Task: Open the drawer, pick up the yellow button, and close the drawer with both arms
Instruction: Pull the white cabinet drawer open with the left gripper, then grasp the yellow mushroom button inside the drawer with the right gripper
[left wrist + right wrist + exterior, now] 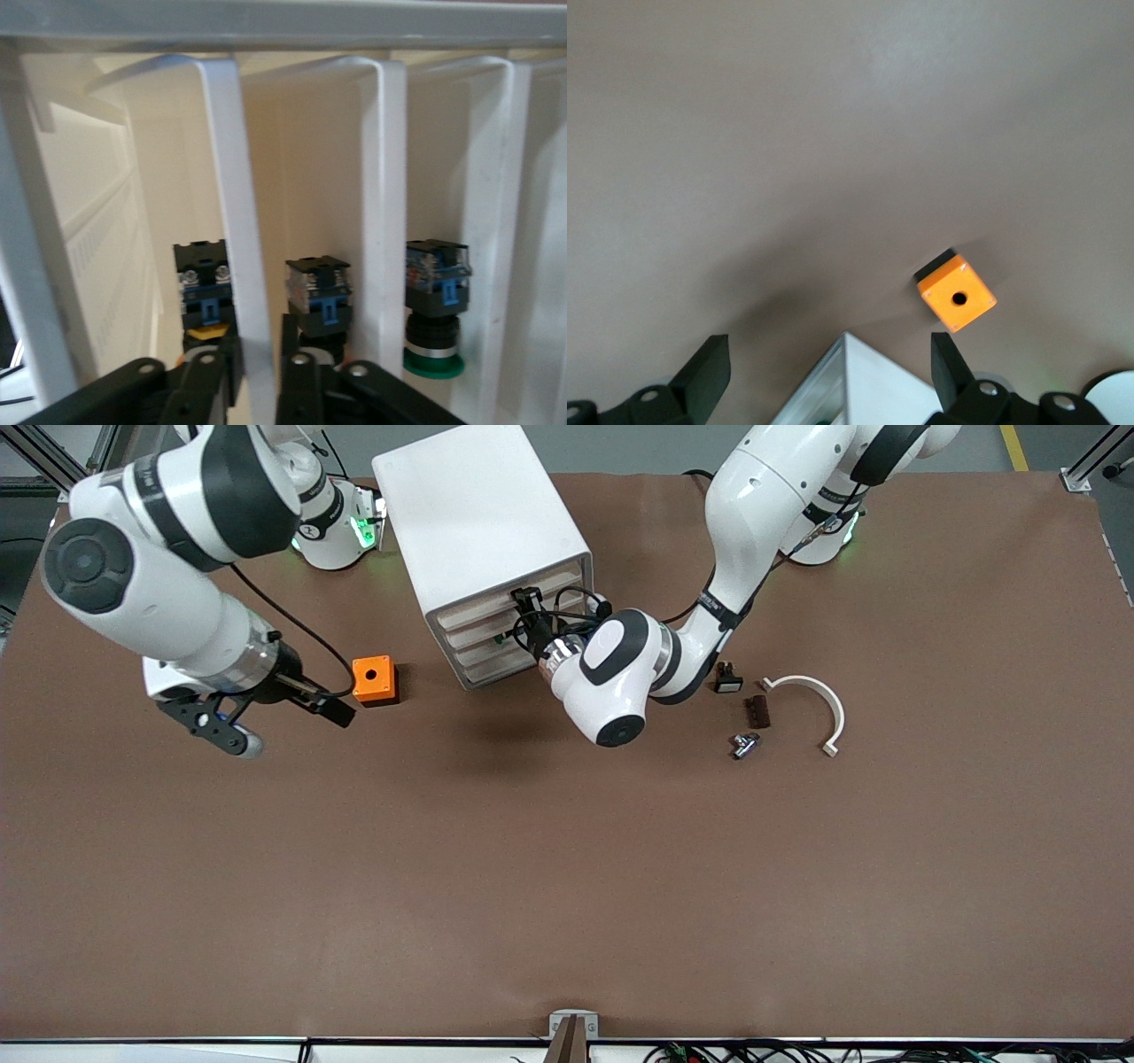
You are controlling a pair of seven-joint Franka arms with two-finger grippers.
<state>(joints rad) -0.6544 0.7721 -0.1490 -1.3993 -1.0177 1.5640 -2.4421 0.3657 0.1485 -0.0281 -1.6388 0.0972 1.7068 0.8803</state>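
The white drawer cabinet stands near the robots' bases. My left gripper is at its drawer fronts. In the left wrist view the left gripper has its fingers pressed on either side of a white handle rib of a drawer front. The button, with a dark blue-black body and an orange cap, sits in the compartment beside that rib, its cap partly hidden by a finger. My right gripper is open and empty above the table beside the orange cube; it also shows in the right wrist view.
Two more push buttons sit in neighbouring compartments, one black and one green-capped. Toward the left arm's end lie a small black part with a white face, a brown block, a metal fitting and a white curved clip.
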